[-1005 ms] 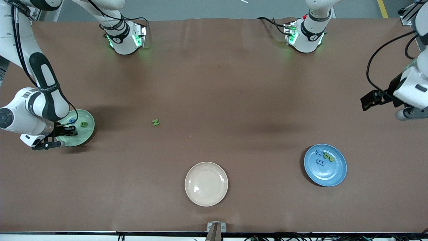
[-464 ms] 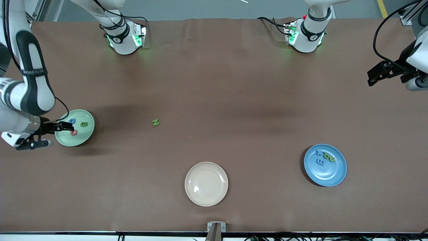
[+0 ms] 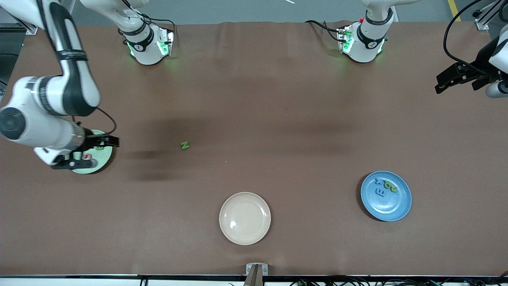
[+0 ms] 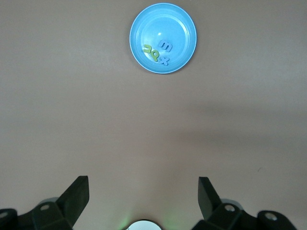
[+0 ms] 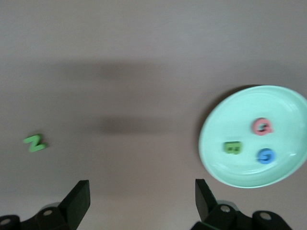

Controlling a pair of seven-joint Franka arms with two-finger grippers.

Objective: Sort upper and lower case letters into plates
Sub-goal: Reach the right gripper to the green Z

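Observation:
The pale mint plate (image 3: 93, 167) (image 5: 211, 158) lies at the right arm's end of the table, holding a pink letter (image 5: 262, 126), a green letter (image 5: 233, 147) and a blue letter (image 5: 265, 155). My right gripper (image 3: 108, 140) (image 5: 142, 194) hangs open and empty over that plate's rim. A green N (image 3: 184, 145) (image 5: 35, 143) lies alone on the brown table, beside the mint plate toward the middle. The blue plate (image 3: 387, 209) (image 4: 144, 28) holds several green and blue letters (image 4: 158, 51). My left gripper (image 3: 448, 81) (image 4: 144, 194) waits open over the left arm's end of the table.
A cream plate (image 3: 245, 218) with nothing in it sits near the front edge, between the two other plates. The arms' bases (image 3: 147, 43) stand along the table's back edge. Cables hang by the left arm.
My right gripper has opened, left the pink letter in the mint plate and risen toward the plate's rim on the N's side. The left arm has drawn back toward its table end.

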